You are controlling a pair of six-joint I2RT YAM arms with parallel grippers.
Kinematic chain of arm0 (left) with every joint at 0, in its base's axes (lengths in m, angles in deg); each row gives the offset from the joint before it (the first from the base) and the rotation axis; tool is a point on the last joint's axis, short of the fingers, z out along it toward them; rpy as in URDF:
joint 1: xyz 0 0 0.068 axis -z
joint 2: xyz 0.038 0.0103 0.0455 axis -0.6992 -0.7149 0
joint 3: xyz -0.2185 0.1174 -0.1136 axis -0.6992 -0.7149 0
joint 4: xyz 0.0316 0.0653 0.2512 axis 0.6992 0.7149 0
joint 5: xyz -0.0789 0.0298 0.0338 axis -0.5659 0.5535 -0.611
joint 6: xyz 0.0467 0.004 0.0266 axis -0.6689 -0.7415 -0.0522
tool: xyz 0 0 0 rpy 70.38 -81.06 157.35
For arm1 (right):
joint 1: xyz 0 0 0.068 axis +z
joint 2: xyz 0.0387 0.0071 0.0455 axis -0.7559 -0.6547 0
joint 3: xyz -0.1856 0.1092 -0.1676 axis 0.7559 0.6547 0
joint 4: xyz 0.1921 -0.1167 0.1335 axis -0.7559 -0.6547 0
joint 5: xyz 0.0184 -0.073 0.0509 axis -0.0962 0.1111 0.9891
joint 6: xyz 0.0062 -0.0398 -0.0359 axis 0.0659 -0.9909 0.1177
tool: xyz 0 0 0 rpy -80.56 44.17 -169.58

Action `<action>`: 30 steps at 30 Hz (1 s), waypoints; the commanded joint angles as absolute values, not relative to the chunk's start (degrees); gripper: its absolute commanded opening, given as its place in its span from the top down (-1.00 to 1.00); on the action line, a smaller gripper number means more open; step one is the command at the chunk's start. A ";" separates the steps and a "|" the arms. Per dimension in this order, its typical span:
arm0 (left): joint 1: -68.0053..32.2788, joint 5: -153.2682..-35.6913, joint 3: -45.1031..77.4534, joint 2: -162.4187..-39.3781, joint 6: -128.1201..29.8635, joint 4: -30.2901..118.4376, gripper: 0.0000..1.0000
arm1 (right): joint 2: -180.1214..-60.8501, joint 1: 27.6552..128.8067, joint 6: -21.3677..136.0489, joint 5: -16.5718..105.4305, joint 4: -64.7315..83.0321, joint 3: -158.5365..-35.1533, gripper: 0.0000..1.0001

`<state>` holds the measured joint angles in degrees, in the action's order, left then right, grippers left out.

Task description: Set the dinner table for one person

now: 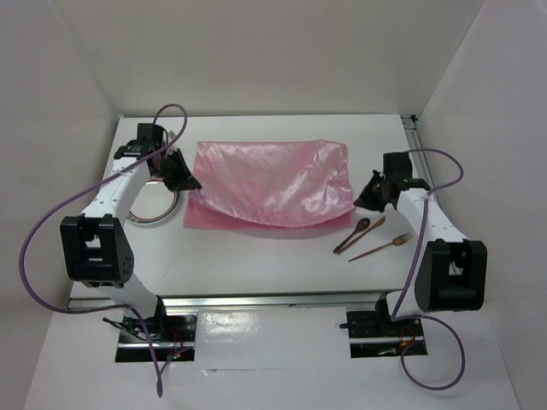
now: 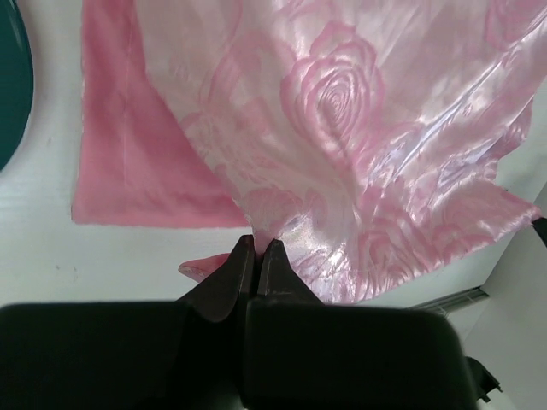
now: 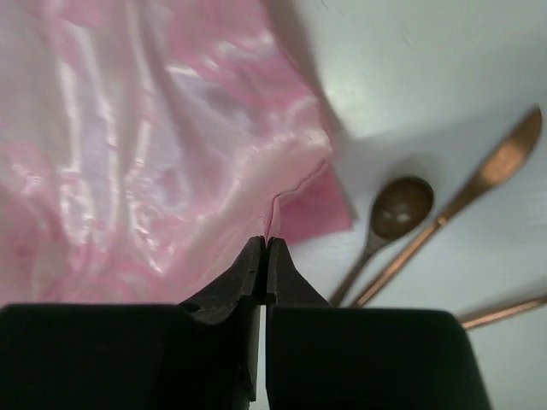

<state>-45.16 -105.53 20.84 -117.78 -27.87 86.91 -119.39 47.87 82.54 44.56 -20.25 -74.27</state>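
A shiny pink cloth (image 1: 269, 184) with a rose pattern lies partly folded over itself in the middle of the white dinner table (image 1: 256, 269). My left gripper (image 1: 190, 182) is shut on its left corner, and the left wrist view shows the fabric (image 2: 342, 128) pinched at the tips (image 2: 259, 243) and lifted. My right gripper (image 1: 359, 201) is shut on the right corner, with a fold of cloth (image 3: 128, 171) caught between its closed tips (image 3: 266, 241). The cloth sags between the two grippers.
A round plate (image 1: 154, 205) sits at the left, partly under my left arm; its teal edge (image 2: 10, 85) shows in the left wrist view. A wooden spoon (image 1: 355, 232), a copper knife (image 3: 487, 171) and a fork (image 1: 380, 249) lie right of the cloth.
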 commanded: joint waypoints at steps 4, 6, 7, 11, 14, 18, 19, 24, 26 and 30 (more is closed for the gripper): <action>-46.91 -106.43 33.98 -122.16 -29.07 90.12 1.00 | -122.20 47.70 81.73 50.93 -17.59 -84.32 1.00; -48.13 -106.43 35.32 -122.17 -29.68 90.99 1.00 | -122.20 47.70 80.77 53.92 -17.59 -84.32 1.00; -48.14 -105.91 35.32 -120.95 -29.68 91.52 1.00 | -122.20 47.70 80.06 55.75 -16.98 -82.84 1.00; -50.33 -105.38 30.61 -118.22 -30.91 92.06 1.00 | -120.53 47.70 77.68 57.79 -16.45 -76.60 1.00; -50.87 -103.98 22.36 -115.06 -31.44 90.66 1.00 | -119.13 47.70 77.07 61.38 -16.45 -71.86 1.00; -50.87 -103.97 16.26 -116.80 -32.58 89.95 0.13 | -119.12 48.23 75.67 59.48 -19.16 -71.21 -0.11; -50.87 -103.97 16.25 -117.51 -32.58 89.95 -0.05 | -118.60 48.23 75.66 58.42 -20.39 -72.53 -0.22; -49.72 -100.21 22.29 -116.99 -33.11 91.27 -0.37 | -118.07 48.23 74.87 55.07 -21.02 -78.50 -0.27; -47.28 -98.18 25.29 -118.56 -33.64 92.05 -0.37 | -120.77 49.45 74.87 55.07 -19.88 -80.00 -0.01; -44.37 -90.11 29.96 -123.66 -31.97 91.53 -0.09 | -128.51 54.72 76.71 55.25 -17.32 -85.97 0.44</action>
